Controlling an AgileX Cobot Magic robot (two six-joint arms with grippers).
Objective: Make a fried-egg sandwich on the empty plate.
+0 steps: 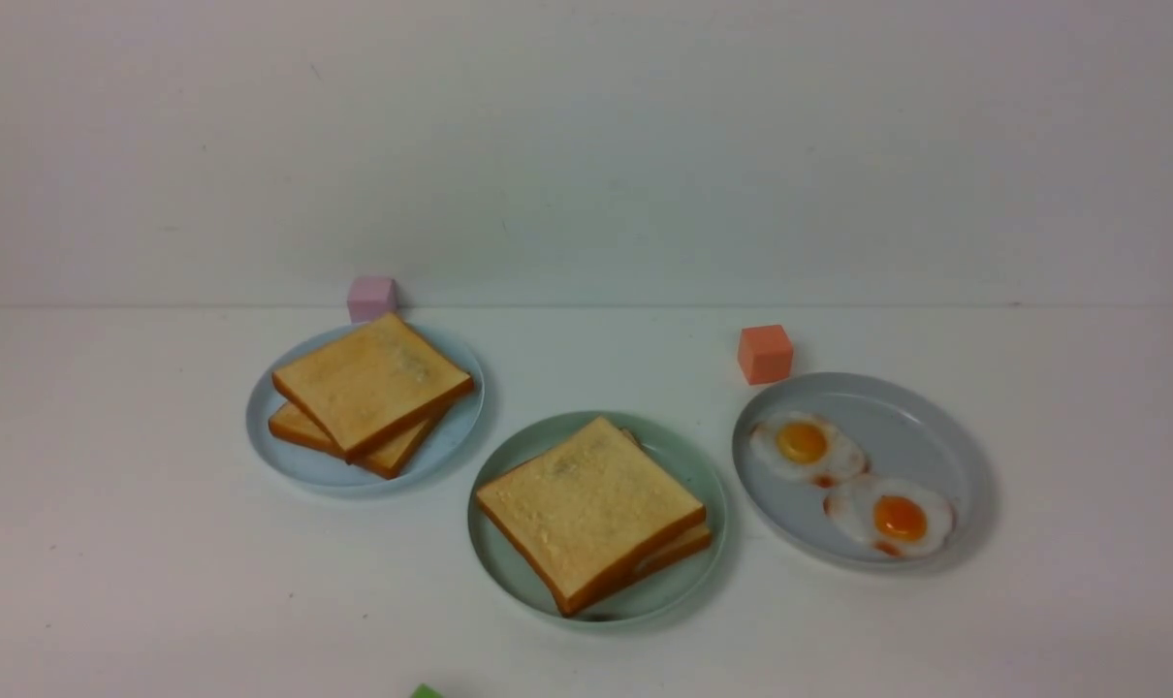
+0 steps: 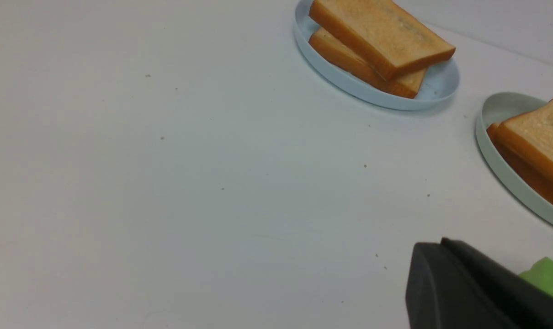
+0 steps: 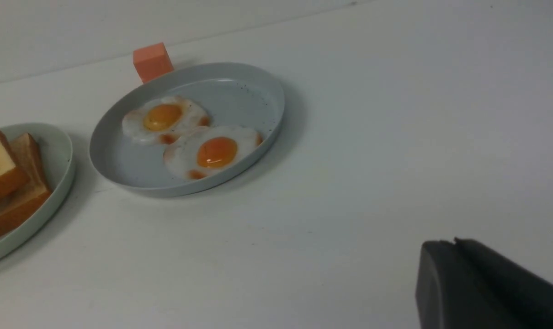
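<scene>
So the mint-green plate (image 1: 505,567) sits front and center on the white table (image 1: 121,543), and it's got the sandwich (image 1: 591,509) on it: 2 golden toast slices stacked, the top one skewed so a corner of the bottom slice pokes out on the right. I honestly can't make out an egg between them from any angle, the gap is too thin to tell.

To its left and a bit further back there's a bluish-grey plate (image 1: 301,465) with 2 more toast slices (image 1: 371,388), also stacked crooked. A pink cube (image 1: 371,297) sits just behind that plate. On the right, another bluish-grey plate (image 1: 926,427) holds 2 fried eggs (image 1: 850,480) lying side by side, edges touching, with an orange cube (image 1: 765,354) just behind its far rim. A green block (image 2: 547,278) peeks in at the front edge of the table, right beside the left gripper (image 2: 445,244).

Neither arm shows in the front view. The left wrist view shows that claw's dark fingers pressed together, nothing in them, over bare table. The right gripper (image 3: 457,244) looks the same: fingers together, pinching nothing, well apart from the egg plate.
</scene>
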